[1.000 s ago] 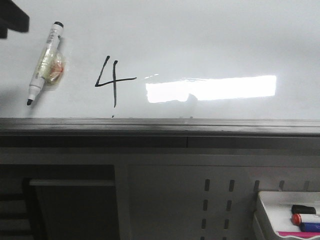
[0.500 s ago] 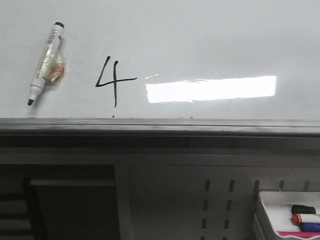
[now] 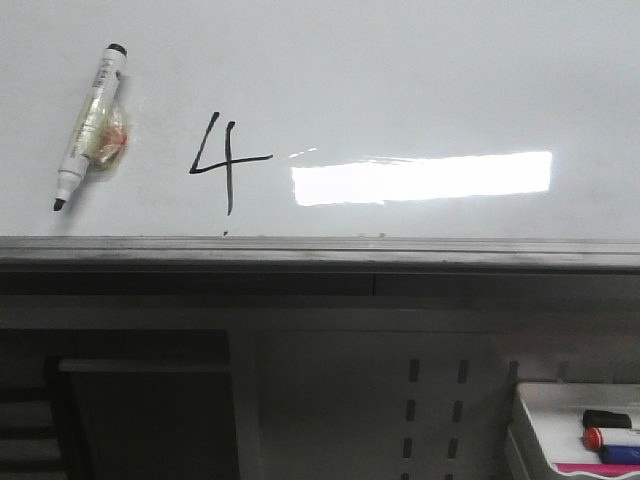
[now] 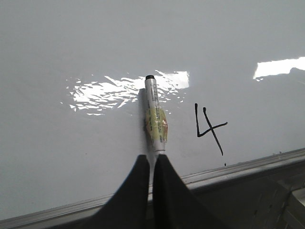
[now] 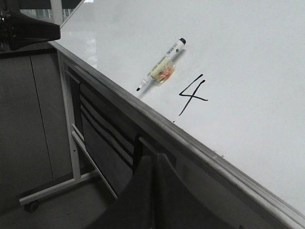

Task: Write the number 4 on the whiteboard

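Observation:
The whiteboard fills the upper front view, with a dark grey rail along its lower edge. A black number 4 is drawn on it, also in the wrist views. A white marker pen with yellowish tape clings to the board left of the 4, tip down, with no gripper on it. My left gripper is shut and empty, held back from the board in line with the pen. My right gripper is shut below the rail. Neither gripper shows in the front view.
A white tray at the lower right holds a red-capped marker and other markers. Under the rail are dark slatted panels and the board's stand with a caster wheel. A dark shape sits near the board's far corner.
A dark shape at the front view's top left corner has left the frame, and a shadow on the glare patch has gone. The pen and the 4 have not moved.

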You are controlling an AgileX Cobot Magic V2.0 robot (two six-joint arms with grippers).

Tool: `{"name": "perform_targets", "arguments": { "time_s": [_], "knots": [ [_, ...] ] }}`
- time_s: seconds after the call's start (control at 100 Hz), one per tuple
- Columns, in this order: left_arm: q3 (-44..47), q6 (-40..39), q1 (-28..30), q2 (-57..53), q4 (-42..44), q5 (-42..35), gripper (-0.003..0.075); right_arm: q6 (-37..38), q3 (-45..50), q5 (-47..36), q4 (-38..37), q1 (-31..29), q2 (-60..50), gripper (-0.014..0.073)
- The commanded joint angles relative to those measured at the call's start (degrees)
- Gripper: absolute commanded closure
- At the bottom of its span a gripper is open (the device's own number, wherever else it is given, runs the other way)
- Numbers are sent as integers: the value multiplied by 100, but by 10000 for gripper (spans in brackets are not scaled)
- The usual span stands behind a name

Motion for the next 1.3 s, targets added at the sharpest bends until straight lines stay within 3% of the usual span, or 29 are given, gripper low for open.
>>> {"name": "perform_targets", "arguments": {
  "time_s": [0.0, 0.73, 0.9, 1.14, 1.29],
  "knots": [
    [-144, 5, 16, 46, 5, -437, 741, -30, -157, -477, -64, -28, 15, 658],
    [-101, 5, 58, 46, -246, -386, 741, -30, -157, -477, -64, -28, 15, 658],
    [-101, 376, 583, -126, -391, -147, 741, -30, -157, -477, -64, -28, 15, 658],
    [35, 1433, 1772, -739, -1452, 188, 741, -30, -157, -477, -64, -28, 15, 658],
    [538, 1494, 2197, -993, -1452, 162, 741, -30, -157, -477, -64, -28, 15, 658]
  ]
}}
